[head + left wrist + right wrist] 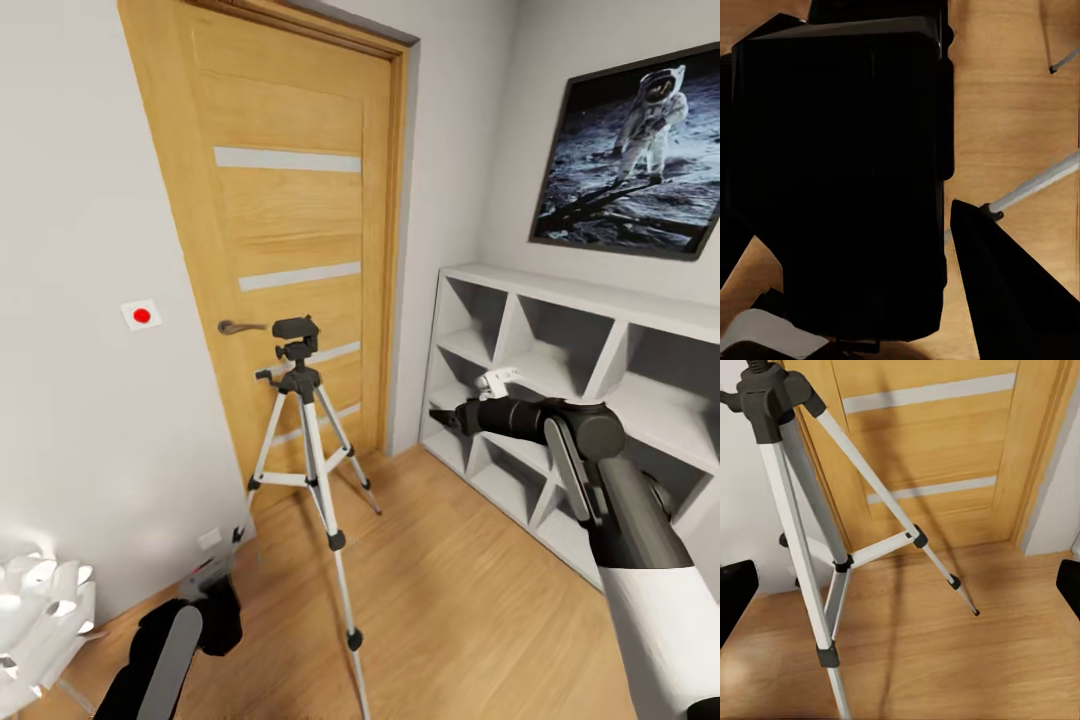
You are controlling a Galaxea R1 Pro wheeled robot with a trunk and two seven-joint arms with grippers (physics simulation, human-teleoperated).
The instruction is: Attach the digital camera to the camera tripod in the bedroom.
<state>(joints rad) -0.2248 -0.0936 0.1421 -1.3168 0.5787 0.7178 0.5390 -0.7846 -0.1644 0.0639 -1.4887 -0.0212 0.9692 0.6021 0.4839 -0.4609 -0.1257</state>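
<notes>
Camera tripod [305, 440] before the door [290, 220]; left gripper [215, 590] clamps digital camera [840, 172], right gripper [458, 416] spread empty; next, lift camera onto tripod head.

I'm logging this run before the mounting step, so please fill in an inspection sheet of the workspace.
Surface: light wood floor, bare around the tripod feet.
Job's things: camera tripod upright before the wooden door, head bare; a black boxy object, likely the digital camera, fills the left wrist view.
Clutter: nothing seen.
Grippers: left pincer low, apparently shut on the black object; right pincer raised toward the tripod, open, empty.
Cables: nothing seen.
Surroundings: white shelf unit, astronaut picture, red-dot wall plate.
</notes>
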